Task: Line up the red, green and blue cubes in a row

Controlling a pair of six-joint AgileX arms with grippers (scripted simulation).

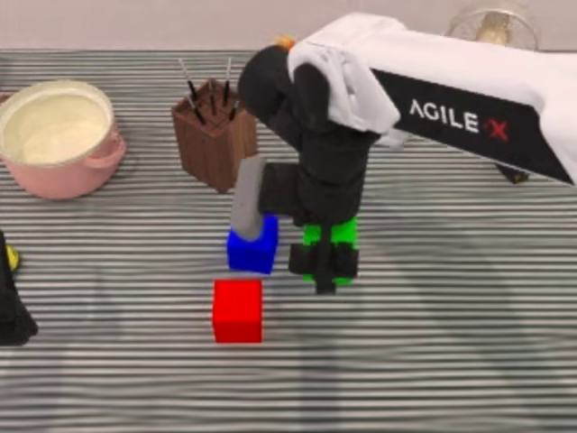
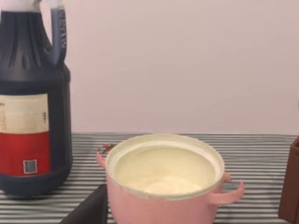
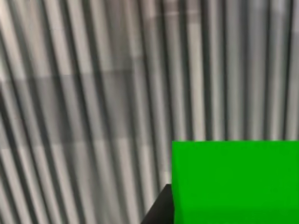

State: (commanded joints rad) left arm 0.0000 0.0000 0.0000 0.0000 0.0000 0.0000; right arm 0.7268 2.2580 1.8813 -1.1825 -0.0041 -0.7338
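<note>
The green cube (image 1: 329, 234) sits between the black fingers of my right gripper (image 1: 325, 262), which is shut on it near the table's middle. In the right wrist view the green cube (image 3: 233, 182) fills the lower corner, with one dark finger (image 3: 161, 210) against its side and striped table behind. The blue cube (image 1: 252, 248) stands just left of the green one, partly under the arm's grey link. The red cube (image 1: 237, 310) lies a little nearer the front, below the blue one. My left gripper (image 1: 11, 311) is parked at the table's left edge.
A pink pot (image 1: 59, 176) with cream inside stands at the back left, and also shows in the left wrist view as the pot (image 2: 159, 205). A brown wooden block (image 1: 215, 144) holding thin tools stands behind the blue cube. A dark jug (image 2: 32, 102) is beside the pot.
</note>
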